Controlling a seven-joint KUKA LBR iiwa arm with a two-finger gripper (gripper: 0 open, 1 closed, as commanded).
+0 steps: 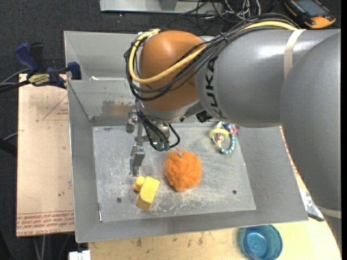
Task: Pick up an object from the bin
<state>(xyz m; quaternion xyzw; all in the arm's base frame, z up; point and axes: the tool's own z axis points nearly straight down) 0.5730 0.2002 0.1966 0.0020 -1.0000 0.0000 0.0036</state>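
Nearest the lens is the arm [282,64], its broad grey link coming in from the right and covering the far right of the scene. Below it sits the grey metal bin [81,161], whose flat floor holds just three loose things, well spread out. An orange cover [168,69] caps the wrist over the bin's far middle. On the floor, near the centre, lies a fluffy orange ball [183,170]. The gripper [147,158] hangs from the wrist just left of that ball; its fingers [136,161] look parted, with nothing between them. One tip points down just above the far left corner of a yellow block [147,192], which lies at the near left and seems the likeliest pick. Smallest is a pastel ring toy [224,137], off at the far right and out of the way. To do this well, I judge the wrist should shift a little nearer, so the block sits squarely between the tips. It can then sink close to the floor and close across the block's narrow side, clear of the ball.
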